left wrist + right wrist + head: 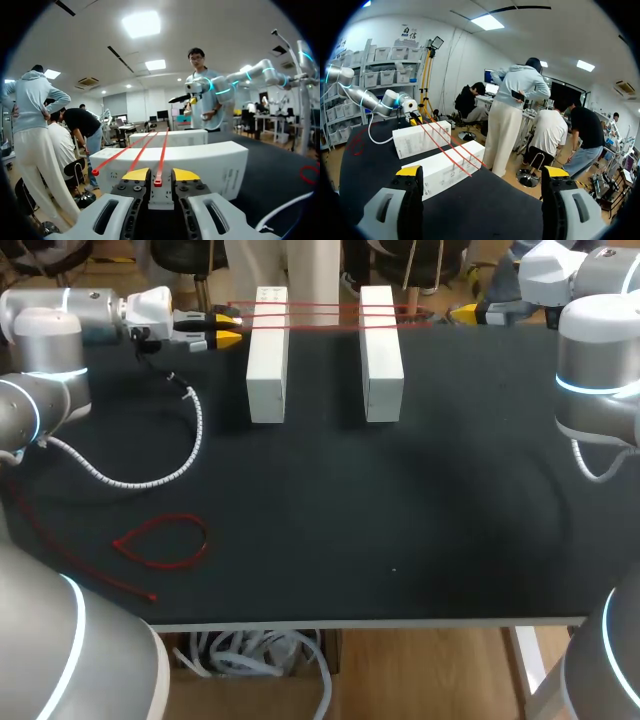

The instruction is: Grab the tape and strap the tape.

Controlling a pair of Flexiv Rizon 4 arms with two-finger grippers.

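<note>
Head view: three tapes (320, 316) are laid across the blocks (267, 360); one loop (165, 540) on the counter (400, 520), apart from them, is judged outstanding. Left tool (160, 175) is set narrow around a tape end; right tool (482, 171) is held wide, empty.

Three thin red tape strands (325, 315) run straight and side by side across the tops of two white blocks (267, 355) at the table's 12 o'clock. Another red tape (165, 540) lies flat, looped, at 8 o'clock.
</note>
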